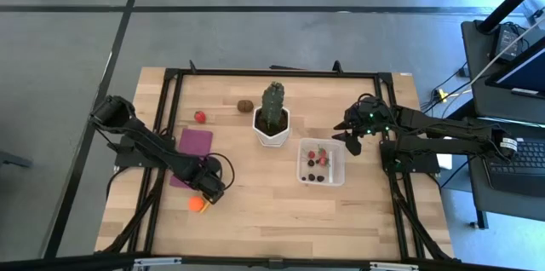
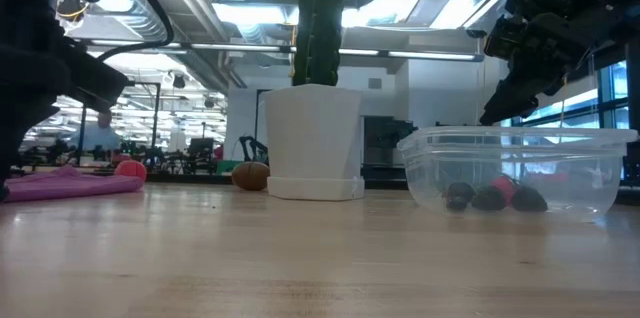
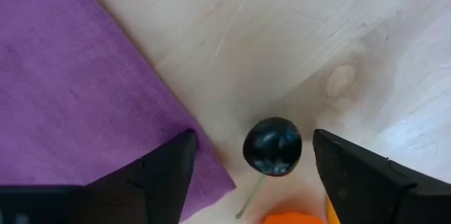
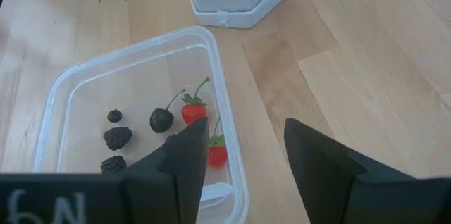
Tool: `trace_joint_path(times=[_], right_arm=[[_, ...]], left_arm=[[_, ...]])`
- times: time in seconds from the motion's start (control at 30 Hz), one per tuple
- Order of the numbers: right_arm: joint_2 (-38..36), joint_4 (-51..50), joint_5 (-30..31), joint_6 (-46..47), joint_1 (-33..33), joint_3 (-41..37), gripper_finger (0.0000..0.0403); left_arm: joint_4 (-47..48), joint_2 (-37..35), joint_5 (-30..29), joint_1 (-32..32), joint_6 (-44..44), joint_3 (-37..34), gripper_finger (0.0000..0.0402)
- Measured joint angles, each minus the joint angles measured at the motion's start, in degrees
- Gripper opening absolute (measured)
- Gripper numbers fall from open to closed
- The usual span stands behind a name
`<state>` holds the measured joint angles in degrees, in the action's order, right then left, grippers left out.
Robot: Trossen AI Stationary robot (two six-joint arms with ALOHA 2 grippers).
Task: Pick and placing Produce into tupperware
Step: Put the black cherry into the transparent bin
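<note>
My left gripper (image 1: 210, 188) is open near the table's near-left part, pointing down. In its wrist view its fingers stand on either side of a small black cherry (image 3: 273, 146) lying on the wood, without touching it. An orange piece (image 1: 199, 204) lies just beside the cherry. The clear tupperware (image 1: 300, 160) stands right of centre and holds red strawberries (image 4: 194, 110), a dark cherry (image 4: 161, 120) and blackberries (image 4: 118, 138). My right gripper (image 1: 352, 139) is open and hangs above the box's far-right corner. A red piece (image 1: 199, 117) and a brown kiwi (image 1: 245, 106) lie toward the far edge.
A green cactus in a white hexagonal pot (image 1: 272, 126) stands at the table's middle, just left of the tupperware. A flat purple mat (image 1: 194, 146) lies close beside my left gripper. Black frame rails (image 1: 255, 72) run along the table's edges. Bare wood stretches along the near edge.
</note>
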<state>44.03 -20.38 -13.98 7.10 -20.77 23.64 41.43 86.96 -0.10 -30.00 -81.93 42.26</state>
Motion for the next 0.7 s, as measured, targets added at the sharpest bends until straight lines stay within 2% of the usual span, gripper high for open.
trace_joint_path(times=[0.7], right_arm=[[0.0, 0.0, 0.0, -0.07, 0.01, 0.0, 0.0188]], left_arm=[[0.11, -0.02, -0.37, 0.0, 0.02, -0.14, 0.0174]])
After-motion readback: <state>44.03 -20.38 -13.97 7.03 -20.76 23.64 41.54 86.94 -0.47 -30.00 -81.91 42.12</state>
